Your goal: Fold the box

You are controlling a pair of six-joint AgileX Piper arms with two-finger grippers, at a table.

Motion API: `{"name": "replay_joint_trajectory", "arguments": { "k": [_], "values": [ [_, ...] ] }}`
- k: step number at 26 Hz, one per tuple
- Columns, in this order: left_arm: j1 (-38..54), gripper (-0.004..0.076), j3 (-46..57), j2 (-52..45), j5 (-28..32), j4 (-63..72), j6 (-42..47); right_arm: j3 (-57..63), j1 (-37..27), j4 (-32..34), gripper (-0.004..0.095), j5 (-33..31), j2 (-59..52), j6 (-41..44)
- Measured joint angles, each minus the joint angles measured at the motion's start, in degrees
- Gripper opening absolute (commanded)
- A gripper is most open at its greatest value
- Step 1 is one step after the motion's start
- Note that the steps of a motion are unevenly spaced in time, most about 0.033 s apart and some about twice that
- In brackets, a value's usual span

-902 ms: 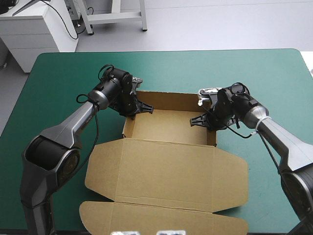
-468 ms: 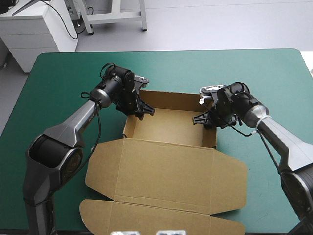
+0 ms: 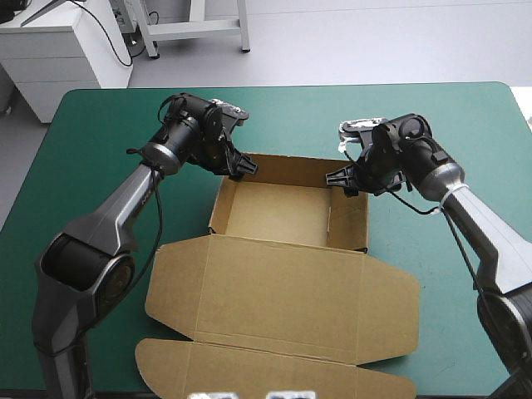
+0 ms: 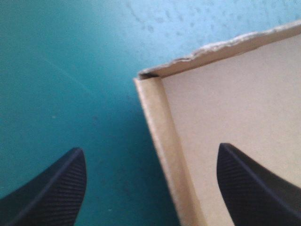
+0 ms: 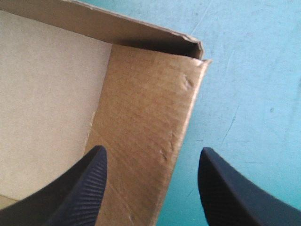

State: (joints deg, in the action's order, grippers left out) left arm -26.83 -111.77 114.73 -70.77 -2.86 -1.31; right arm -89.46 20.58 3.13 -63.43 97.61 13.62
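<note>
The brown box [image 3: 278, 212] stands mid-table as an open tray with its walls raised. Its lid [image 3: 283, 299] lies flat toward the near edge. My left gripper [image 3: 241, 166] hovers open over the tray's far left corner. In the left wrist view the left gripper [image 4: 150, 148] straddles the left wall [image 4: 162, 141] without touching it. My right gripper [image 3: 338, 179] is open above the far right corner. In the right wrist view the right gripper [image 5: 153, 149] has the right wall [image 5: 146, 122] between its spread fingers, and that wall leans outward a little.
The lid's front flap [image 3: 274, 374] reaches the table's near edge, and its side flaps [image 3: 395, 295] spread out left and right. Bare teal-green cover [image 3: 100, 150] lies to both sides of the tray and beyond it.
Both grippers were shut on the tray's side walls earlier. They have let go, opened, and drawn up and back toward the far corners.
</note>
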Motion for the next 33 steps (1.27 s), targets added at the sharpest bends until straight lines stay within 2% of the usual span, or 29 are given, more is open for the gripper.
{"name": "replay_joint_trajectory", "arguments": {
  "k": [4,6,15,19,21,26,28,33],
  "values": [
    [0.0,0.0488,-0.4,-3.9,-0.1,-3.5,0.0,-3.5,0.0,1.2,0.0539,-4.3,0.0,0.0],
    [0.0,0.0419,-0.5,-6.3,-0.1,-5.7,0.2,-4.4,0.0,2.5,0.0539,-6.2,0.0,0.0],
    [0.0,-0.0007,-0.3,-19.1,-0.1,-5.1,-0.2,-4.9,0.0,2.5,0.0539,-7.4,0.0,0.0],
    [0.0,-0.0008,2.0,-25.9,-0.1,-2.8,-1.0,-4.9,0.0,-0.4,0.0539,-7.4,0.0,0.0],
    [0.0,-0.0008,6.1,-31.7,-0.1,-2.2,-1.3,-4.9,0.0,-3.1,0.0539,-7.4,0.0,0.0],
    [0.0,-0.0008,18.7,-41.5,-0.1,-1.8,-0.8,-4.9,0.0,-3.5,0.0539,-7.4,0.0,0.5],
    [0.0,-0.0008,28.5,-47.7,0.5,-1.6,0.4,-4.9,0.0,-3.5,0.0539,-7.4,0.0,1.1],
    [0.0,-0.0008,56.3,-64.2,8.8,3.2,0.9,-3.9,0.0,-1.7,0.0539,-7.4,0.0,2.7]
  ]
}}
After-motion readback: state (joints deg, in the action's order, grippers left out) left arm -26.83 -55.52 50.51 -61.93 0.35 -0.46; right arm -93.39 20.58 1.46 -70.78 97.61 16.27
